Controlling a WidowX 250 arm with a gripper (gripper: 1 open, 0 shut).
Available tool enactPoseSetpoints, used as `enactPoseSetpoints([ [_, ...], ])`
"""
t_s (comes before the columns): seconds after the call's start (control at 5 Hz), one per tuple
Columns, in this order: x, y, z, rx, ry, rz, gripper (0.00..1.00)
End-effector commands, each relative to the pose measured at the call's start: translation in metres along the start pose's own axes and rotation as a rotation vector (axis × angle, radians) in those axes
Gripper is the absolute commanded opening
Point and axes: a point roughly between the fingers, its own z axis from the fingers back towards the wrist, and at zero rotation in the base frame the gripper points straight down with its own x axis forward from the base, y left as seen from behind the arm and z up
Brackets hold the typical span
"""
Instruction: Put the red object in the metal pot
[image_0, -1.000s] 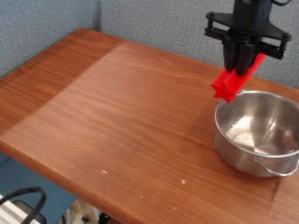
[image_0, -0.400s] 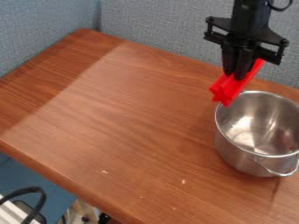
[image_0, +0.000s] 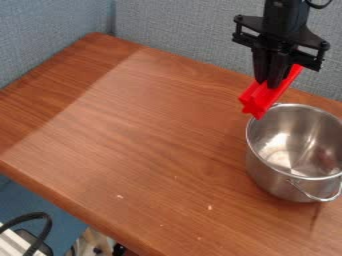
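One black robot gripper hangs pointing down over the right side of the brown wooden tabletop, its jaws clamped tight on the upper end of one bright red plastic-looking bar. The bar hangs tilted in the air, above the far left rim of one round shiny steel pot, which stands near the tabletop's right edge.

Rectangular wooden table, reddish-brown grain, lighter band across the middle. On it: one round, shiny stainless-steel pot, standing upright near the right edge, handle toward the front.
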Motion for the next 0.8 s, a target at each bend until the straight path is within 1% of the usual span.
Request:
enactPoseSetpoints([
  [0.0,-0.004,-0.015,0.025,-0.032,-0.097,-0.021,0.0],
  [0.2,-0.002,-0.025,0.021,-0.046,-0.115,-0.027,0.0],
  [0.4,-0.002,-0.031,0.016,-0.051,-0.13,-0.028,0.0],
  [0.6,-0.001,-0.036,0.009,-0.05,-0.142,-0.028,0.0],
])
